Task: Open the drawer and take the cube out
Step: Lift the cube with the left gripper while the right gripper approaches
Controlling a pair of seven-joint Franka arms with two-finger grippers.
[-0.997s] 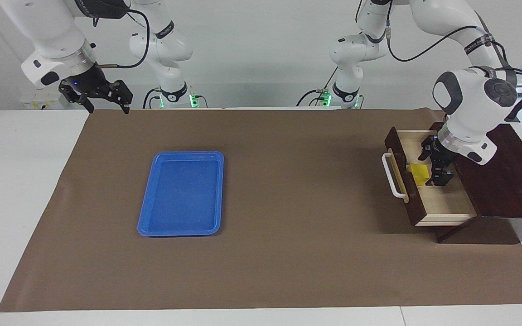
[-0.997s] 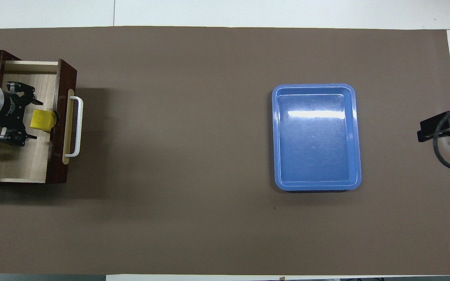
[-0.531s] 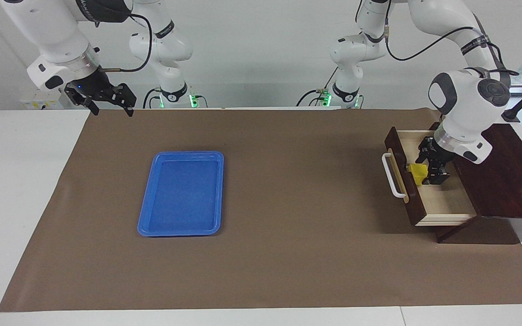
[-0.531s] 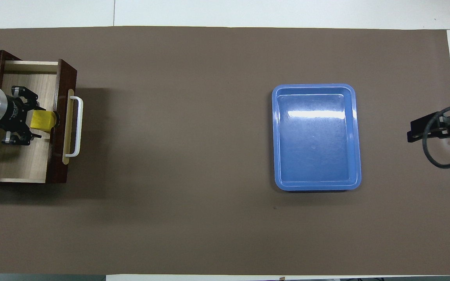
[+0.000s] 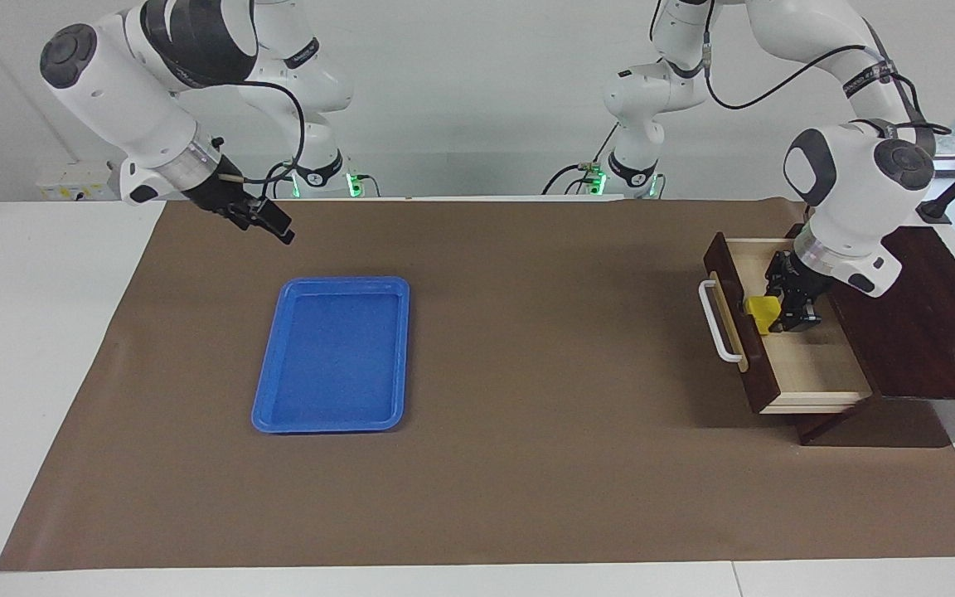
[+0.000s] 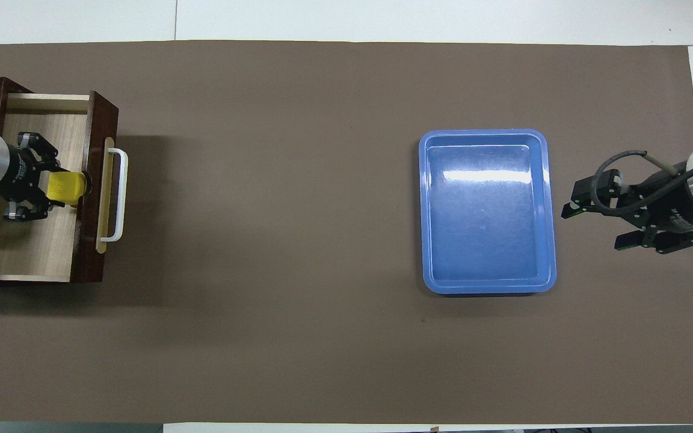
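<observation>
Yellow cube (image 5: 763, 312) sat in my left fingers (image 5: 778, 316), closed on it inside the open drawer (image 5: 809, 369). It touched the front wall, so lifting could catch there. My right fingers (image 5: 266, 222) waited open.

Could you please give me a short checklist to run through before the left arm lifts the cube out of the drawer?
1. Dark brown wooden drawer pulled open: ok.
2. Left gripper shut on the small yellow cube: ok.
3. Cube clear of the drawer's front panel: cannot tell; it sits close against it.
4. Right gripper open, over the brown mat beside the blue plastic tray: ok.
5. Tray empty: ok.
</observation>
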